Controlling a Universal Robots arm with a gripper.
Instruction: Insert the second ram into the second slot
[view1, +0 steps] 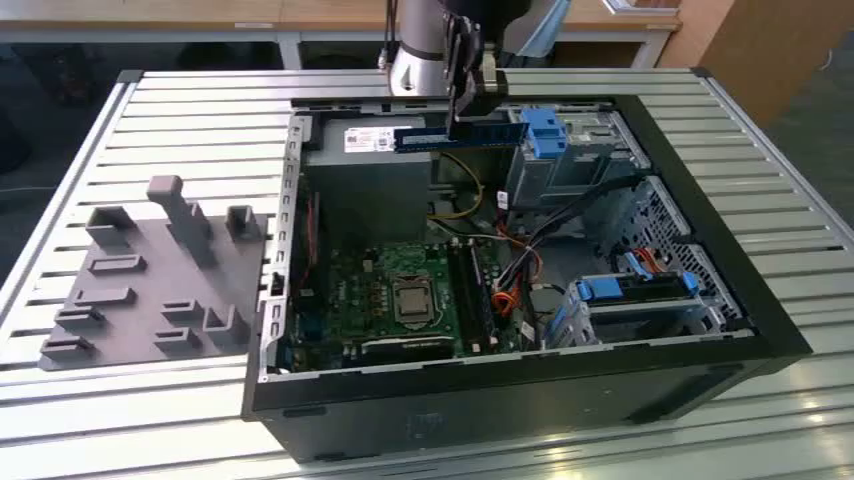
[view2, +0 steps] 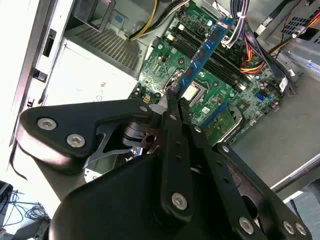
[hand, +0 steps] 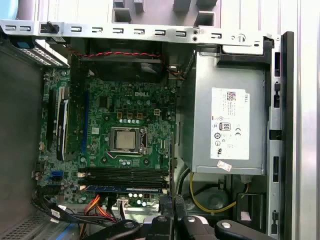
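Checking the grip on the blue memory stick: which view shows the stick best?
The second wrist view: the second ram shows its face close up, clamped in the gripper. The exterior view shows it from afar; the first wrist view, edge-on.

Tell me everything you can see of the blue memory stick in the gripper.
The memory stick is a thin, flat, long blue board; the second wrist view shows small parts along its face. The gripper pinches it from above, near its middle, and holds it level and on edge in the air over the open computer case. Nothing else touches it, and it sits in no slot of the green board.
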